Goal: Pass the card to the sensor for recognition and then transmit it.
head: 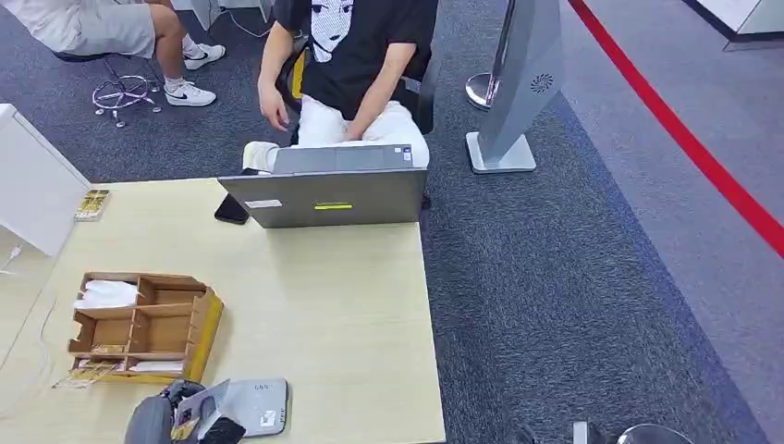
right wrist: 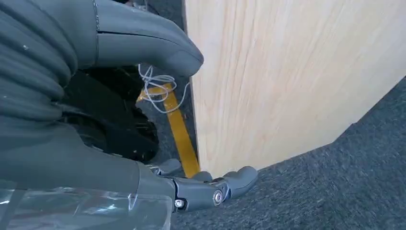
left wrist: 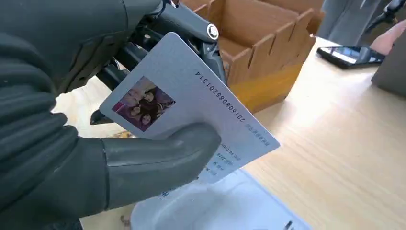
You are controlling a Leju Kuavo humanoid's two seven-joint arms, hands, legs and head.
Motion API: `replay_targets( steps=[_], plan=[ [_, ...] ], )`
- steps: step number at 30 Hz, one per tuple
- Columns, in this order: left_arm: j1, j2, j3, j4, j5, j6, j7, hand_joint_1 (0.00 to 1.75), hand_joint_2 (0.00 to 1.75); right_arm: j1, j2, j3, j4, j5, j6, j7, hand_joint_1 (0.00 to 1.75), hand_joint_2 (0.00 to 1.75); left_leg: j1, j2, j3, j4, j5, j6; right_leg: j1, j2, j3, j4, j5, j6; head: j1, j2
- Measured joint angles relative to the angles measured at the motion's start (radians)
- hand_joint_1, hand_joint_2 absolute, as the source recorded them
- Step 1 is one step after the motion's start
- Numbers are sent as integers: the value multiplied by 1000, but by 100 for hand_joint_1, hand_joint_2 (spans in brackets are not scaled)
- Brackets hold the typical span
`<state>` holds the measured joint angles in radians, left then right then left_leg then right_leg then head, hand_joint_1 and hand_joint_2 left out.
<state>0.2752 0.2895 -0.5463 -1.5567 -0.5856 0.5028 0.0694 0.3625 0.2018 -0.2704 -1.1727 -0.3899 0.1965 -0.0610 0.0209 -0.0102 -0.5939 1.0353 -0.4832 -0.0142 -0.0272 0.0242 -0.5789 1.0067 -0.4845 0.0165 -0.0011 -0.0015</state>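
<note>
My left hand (left wrist: 72,143) pinches a grey card (left wrist: 191,110) with a small photo and a printed number, thumb on its face and dark fingers (left wrist: 191,24) behind it. The card hangs just above the flat grey sensor pad (left wrist: 225,206). In the head view the pad (head: 250,407) lies at the table's near edge, with my left hand (head: 185,418) and the card over its near left corner. My right hand (right wrist: 143,158) hangs beside the table's side panel (right wrist: 297,76) with its fingers apart and nothing in them.
A wooden compartment box (head: 143,324) stands just beyond the pad. A grey laptop (head: 324,196) and a black phone (head: 231,210) sit at the far edge, where a seated person (head: 356,65) faces the table. A white cabinet (head: 32,185) stands on the left.
</note>
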Motion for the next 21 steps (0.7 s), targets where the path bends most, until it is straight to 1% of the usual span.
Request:
replay_targets(
  steps=[6, 14, 17, 21],
  plan=[
    [-20, 2, -13, 27, -6, -3, 5, 175, 175, -7, 8, -15, 0, 8, 8, 8, 0, 175, 0, -1, 0, 0, 0, 0, 0, -1, 1, 0, 0, 0, 0, 0],
    [-23, 3, -20, 30, -6, -3, 10, 175, 175, -8, 16, -35, -2, 18, 22, 15, 0, 175, 0, -1, 2, 0, 0, 0, 0, -1, 3, 0, 0, 0, 0, 0],
    [-22, 3, -20, 31, -4, 10, -19, 175, 175, -7, 17, -39, -2, 18, 33, 15, 0, 175, 0, -1, 2, 0, 0, 0, 0, -1, 3, 0, 0, 0, 0, 0],
    [-22, 3, -20, 31, -5, 14, -26, 175, 175, -7, 21, -44, -2, 18, 35, 15, 0, 175, 0, -1, 2, 0, 0, 0, 0, -1, 3, 0, 0, 0, 0, 0]
  ],
)
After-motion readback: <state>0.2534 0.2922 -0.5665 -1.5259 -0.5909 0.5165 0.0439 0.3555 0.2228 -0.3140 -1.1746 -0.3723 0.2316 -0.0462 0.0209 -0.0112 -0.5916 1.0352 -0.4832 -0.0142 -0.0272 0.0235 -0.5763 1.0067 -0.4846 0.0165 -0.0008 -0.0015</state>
